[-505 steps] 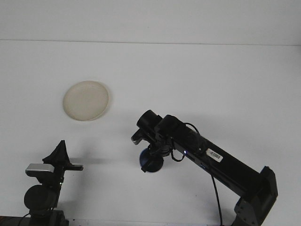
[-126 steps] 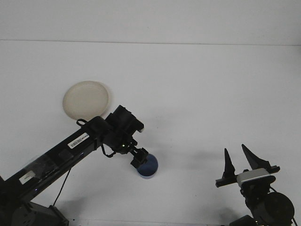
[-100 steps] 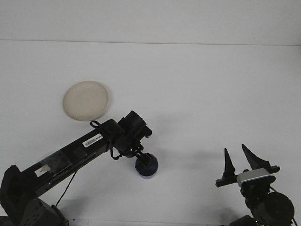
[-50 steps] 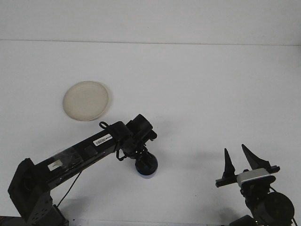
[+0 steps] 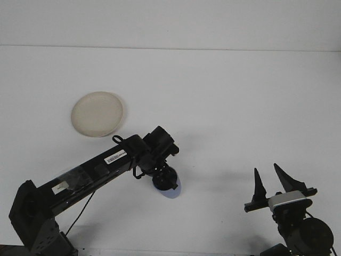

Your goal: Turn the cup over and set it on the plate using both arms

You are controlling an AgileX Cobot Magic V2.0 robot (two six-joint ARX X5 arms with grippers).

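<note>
The blue cup point(image 5: 175, 190) is on the white table in the front view, low and centre, mostly hidden under my left gripper point(image 5: 165, 182). That gripper comes down on it from above and is shut on the cup, with only the pale blue lower right side showing. The cream plate point(image 5: 97, 113) lies empty at the upper left, well apart from the cup. My right gripper point(image 5: 266, 169) is parked at the lower right, pointing up, open and holding nothing.
The left arm point(image 5: 96, 168) stretches diagonally from the lower left corner to the cup. The table's back edge point(image 5: 170, 48) runs across the top.
Earlier the right arm was at the cup, and it has since withdrawn. The left arm reached in, closed over the cup, and the cup now shows shifted slightly right.
</note>
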